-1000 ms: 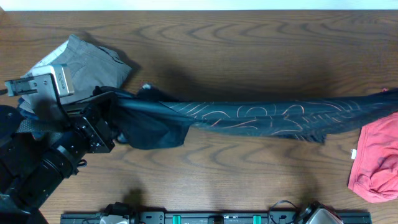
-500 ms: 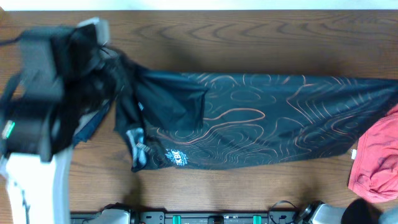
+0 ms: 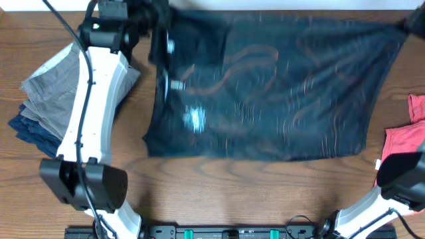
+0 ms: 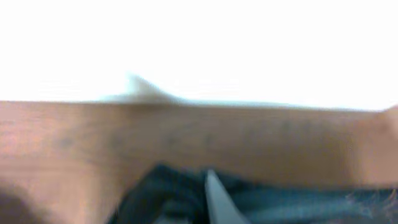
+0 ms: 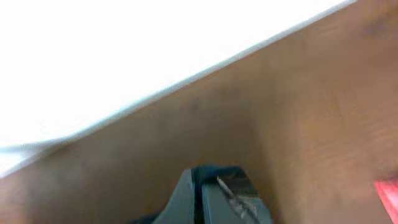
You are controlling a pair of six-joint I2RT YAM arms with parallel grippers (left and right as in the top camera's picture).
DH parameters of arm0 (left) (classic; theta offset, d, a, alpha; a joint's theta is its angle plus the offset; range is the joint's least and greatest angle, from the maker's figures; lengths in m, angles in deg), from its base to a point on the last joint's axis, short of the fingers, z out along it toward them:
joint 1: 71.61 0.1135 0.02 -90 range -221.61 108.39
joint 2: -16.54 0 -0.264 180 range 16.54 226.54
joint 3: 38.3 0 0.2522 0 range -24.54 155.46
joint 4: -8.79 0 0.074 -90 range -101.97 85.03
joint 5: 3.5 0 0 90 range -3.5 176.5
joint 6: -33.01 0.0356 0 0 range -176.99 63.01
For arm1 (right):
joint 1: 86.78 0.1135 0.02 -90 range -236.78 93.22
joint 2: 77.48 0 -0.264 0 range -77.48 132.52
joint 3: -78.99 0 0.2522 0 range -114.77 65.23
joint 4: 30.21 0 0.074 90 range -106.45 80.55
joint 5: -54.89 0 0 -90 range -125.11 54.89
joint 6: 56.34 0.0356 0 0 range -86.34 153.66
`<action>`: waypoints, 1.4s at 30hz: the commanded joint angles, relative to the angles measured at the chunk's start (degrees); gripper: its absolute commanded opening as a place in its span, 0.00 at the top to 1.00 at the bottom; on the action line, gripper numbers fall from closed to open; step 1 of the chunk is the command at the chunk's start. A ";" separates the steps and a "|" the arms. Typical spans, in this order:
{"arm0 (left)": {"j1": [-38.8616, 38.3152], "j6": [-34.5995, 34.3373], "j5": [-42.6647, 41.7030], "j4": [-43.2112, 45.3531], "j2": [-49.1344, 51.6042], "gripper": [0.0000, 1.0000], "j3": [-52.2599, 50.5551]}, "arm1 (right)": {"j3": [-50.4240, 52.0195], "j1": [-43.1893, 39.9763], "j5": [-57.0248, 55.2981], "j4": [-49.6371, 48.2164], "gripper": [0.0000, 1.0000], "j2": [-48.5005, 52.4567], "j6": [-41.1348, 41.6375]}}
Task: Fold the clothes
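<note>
Change: a second ago the jersey [image 3: 265, 93] was a narrow twisted band running 9 to 3 o'clock across the counter [image 3: 232, 192]. Now I see it opened into a broad sheet.
Jersey position: its top edge is up at the 12 o'clock rim and its lower hem hangs toward the counter's middle. The whole cloth is motion-blurred, so I judge it is still swinging.
Left end effector [image 3: 154, 20]: swung from the 8 o'clock side up to 11 o'clock. It is pinched narrow on the jersey's top-left corner; my wrist view shows dark cloth right at the fingers.
Right end effector [image 3: 413, 23]: at 1 o'clock, at the frame edge, also closed tight on dark cloth, holding the opposite top corner.
Neighbours: the trousers [image 3: 50, 99] are stacked at 9 o'clock and the red shirt [image 3: 402, 143] at 3 o'clock. Both lie beside the jersey; I cannot tell through the blur whether it touches them.
Meaning for the task: I read this as the spread-out step nearly done. No fold has been made yet.
Next, my guess: lower the sheet flat, keeping the hem off the red shirt.
</note>
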 commanded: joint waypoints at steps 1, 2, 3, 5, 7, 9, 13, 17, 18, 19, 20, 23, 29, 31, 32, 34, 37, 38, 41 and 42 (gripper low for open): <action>2.97 -8.94 0.92 8.61 -2.36 0.94 3.98 | -3.43 -1.51 -0.74 -7.56 0.99 -3.41 9.40; 3.67 -10.99 0.39 11.43 -2.36 0.94 5.62 | -4.79 -2.14 -0.72 -9.55 0.99 -3.85 11.21; 4.39 -12.44 -0.83 13.94 -2.36 0.94 7.56 | -6.25 -2.84 -0.74 -10.84 0.99 -4.11 12.39; 5.60 -14.40 -2.58 17.31 -2.36 0.94 11.04 | -9.29 -4.20 -1.03 -11.65 0.99 -4.35 13.20; 6.91 -14.49 -3.37 17.62 -2.36 0.94 15.06 | -12.02 -5.51 -1.14 -11.10 0.99 -4.37 13.14; 8.04 -14.49 -3.82 16.39 -2.40 0.94 17.42 | -13.60 -6.60 -1.16 -9.53 0.99 -4.37 12.81; 10.58 -14.47 -13.18 10.64 -2.64 0.94 18.91 | -14.25 -8.35 -6.01 -1.86 0.99 -4.37 12.48; 11.23 -11.19 -19.02 -6.69 -2.58 0.94 18.73 | -12.87 -8.48 -13.66 7.65 0.99 -4.31 8.50; 11.08 -8.83 -18.99 -12.57 -2.58 0.94 18.51 | -11.98 -8.44 -15.17 10.16 0.99 -4.31 6.95; 10.86 -6.58 -18.99 -17.44 -2.58 0.94 18.10 | -11.08 -8.44 -16.39 12.02 0.99 -4.28 5.81; 10.62 -4.81 -18.97 -21.38 -2.58 0.94 17.62 | -10.16 -8.44 -17.44 13.57 0.99 -4.28 5.27; 9.64 -0.20 -17.51 -34.42 -2.47 0.93 14.29 | -4.94 -8.44 -19.61 19.76 0.99 -4.28 3.13; 5.86 2.21 -17.46 -43.21 -2.45 0.94 1.25 | 10.08 -8.44 -20.28 24.65 0.99 -4.28 1.99; 3.30 2.38 -17.49 -40.98 -2.45 0.94 -4.79 | 15.43 -8.44 -21.40 23.41 0.99 -4.28 2.01; 2.08 2.38 -17.49 -39.32 -2.45 0.94 -7.32 | 17.38 -8.46 -22.05 22.91 0.99 -4.28 2.01; -0.52 2.29 -17.49 -35.08 -2.45 0.94 -12.37 | 20.70 -8.57 -23.04 21.86 0.99 -4.28 2.03; -5.22 2.27 -17.49 -26.69 -2.45 0.87 -20.22 | 24.65 -8.61 -23.69 20.24 0.99 -4.28 2.21; -6.75 2.19 -17.49 -23.54 -2.45 0.64 -22.73 | 25.42 -8.61 -23.67 19.89 0.99 -4.28 2.21; -10.73 -1.31 -17.46 -14.82 -2.43 0.33 -29.05 | 26.45 -8.61 -23.67 19.63 0.99 -4.28 2.21; -12.46 -2.91 -17.46 -10.95 -2.43 0.30 -31.58 | 26.49 -8.59 -23.67 19.67 0.99 -4.28 2.21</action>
